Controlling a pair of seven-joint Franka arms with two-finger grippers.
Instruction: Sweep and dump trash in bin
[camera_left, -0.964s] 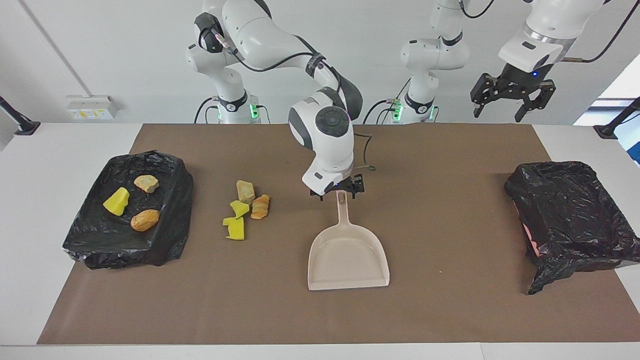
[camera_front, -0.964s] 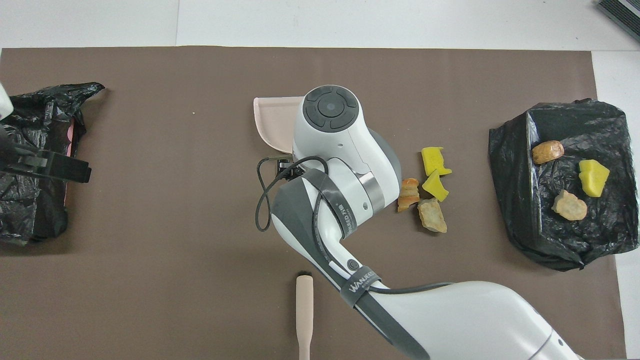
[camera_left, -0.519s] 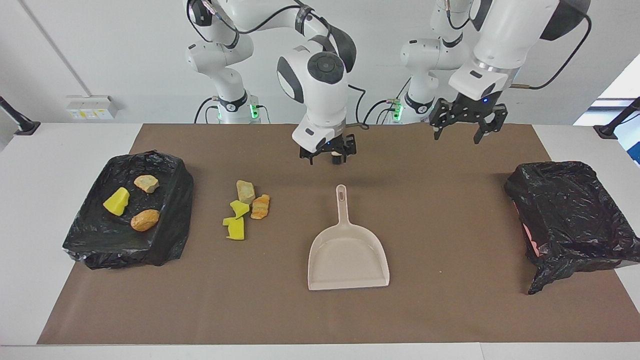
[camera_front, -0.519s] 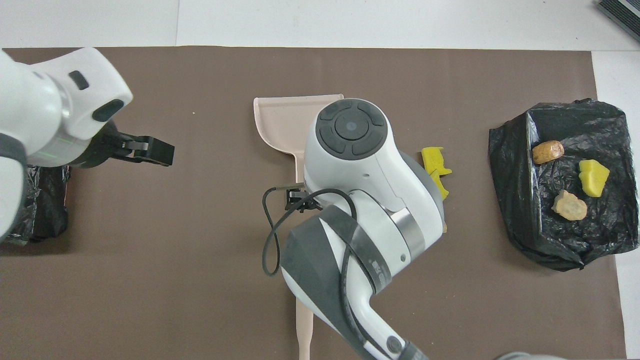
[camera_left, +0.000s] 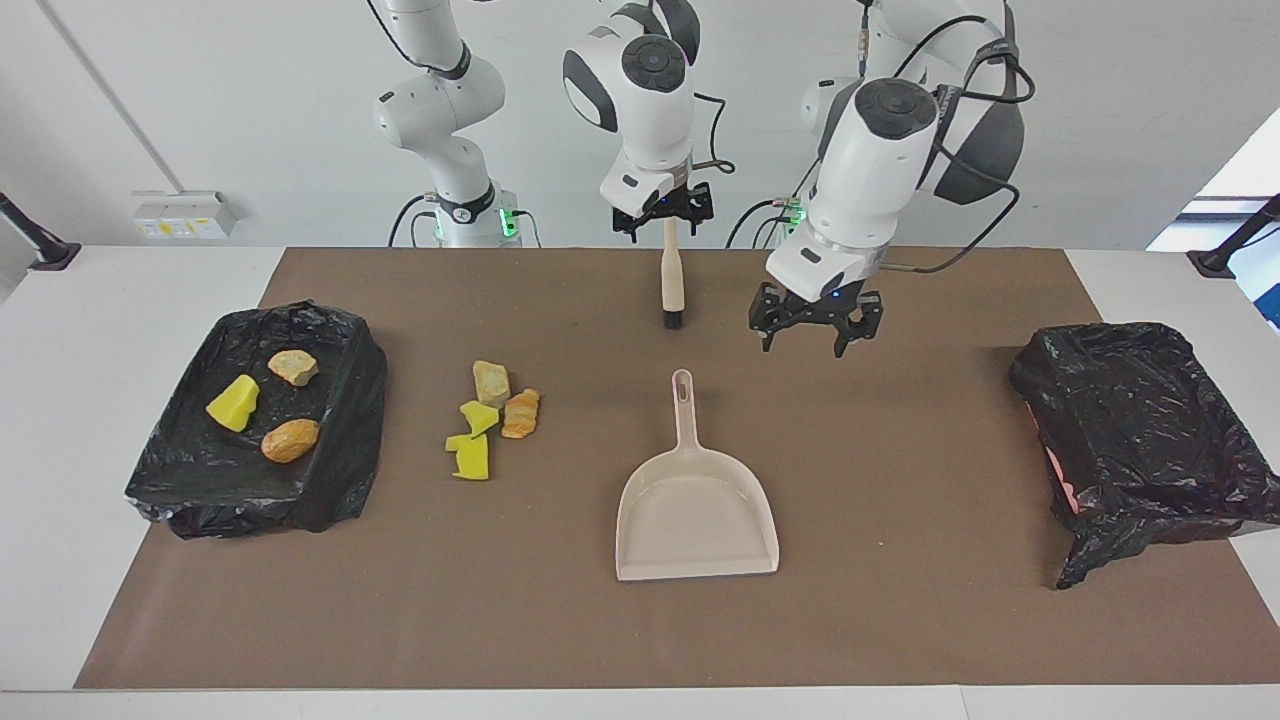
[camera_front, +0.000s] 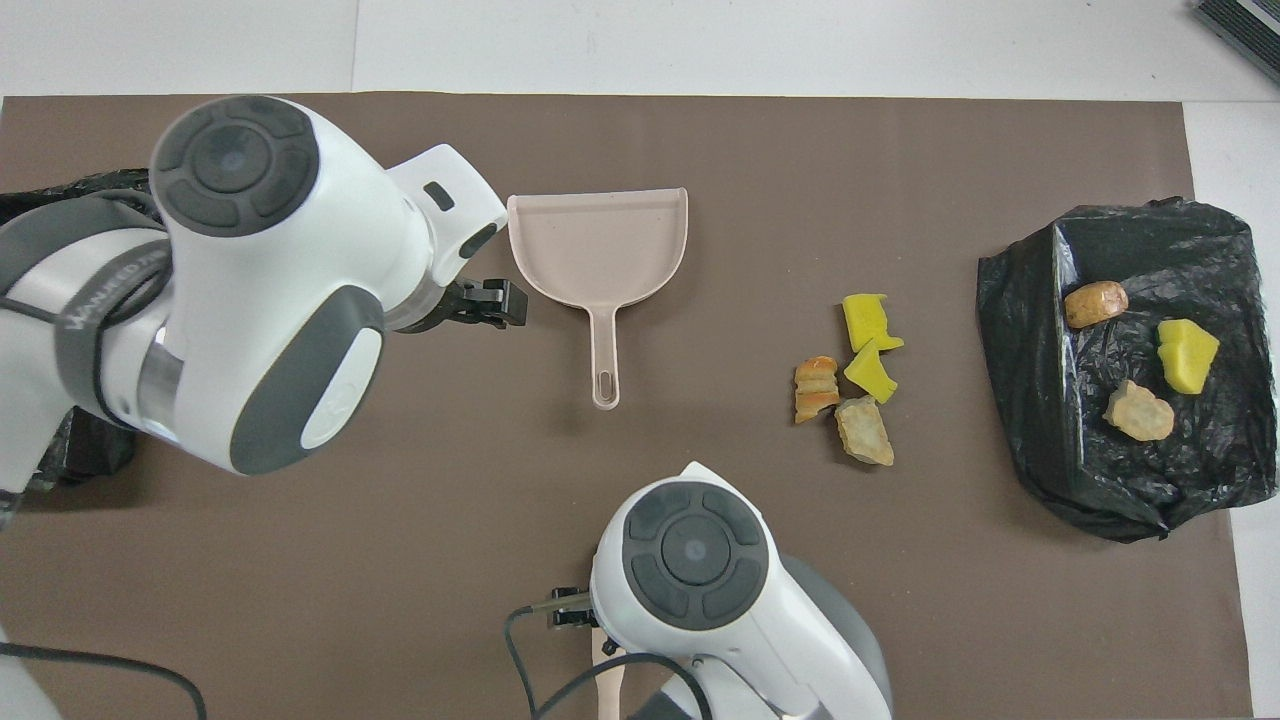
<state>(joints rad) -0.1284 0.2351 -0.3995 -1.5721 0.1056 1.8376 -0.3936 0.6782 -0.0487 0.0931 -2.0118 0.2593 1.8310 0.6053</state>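
The beige dustpan (camera_left: 697, 510) (camera_front: 598, 245) lies empty mid-mat, its handle toward the robots. Several trash scraps (camera_left: 488, 420) (camera_front: 850, 375), yellow wedges and tan lumps, lie on the mat beside it toward the right arm's end. Three more scraps (camera_left: 290, 440) (camera_front: 1138, 412) lie in the black-bagged bin (camera_left: 340, 470) (camera_front: 1040, 400) at that end. A brush (camera_left: 671, 280) stands upright, bristles down, nearer the robots than the dustpan. My right gripper (camera_left: 662, 215) is open above its handle. My left gripper (camera_left: 815, 335) (camera_front: 495, 303) is open over the mat beside the dustpan's handle.
A second black-bagged bin (camera_left: 1130, 420) stands at the left arm's end of the table, mostly hidden under the left arm in the overhead view. A brown mat (camera_left: 900, 620) covers the table.
My right gripper left the dustpan's handle, rose and drew back toward the brush. My left arm swung in from its end of the table and came down beside the dustpan's handle.
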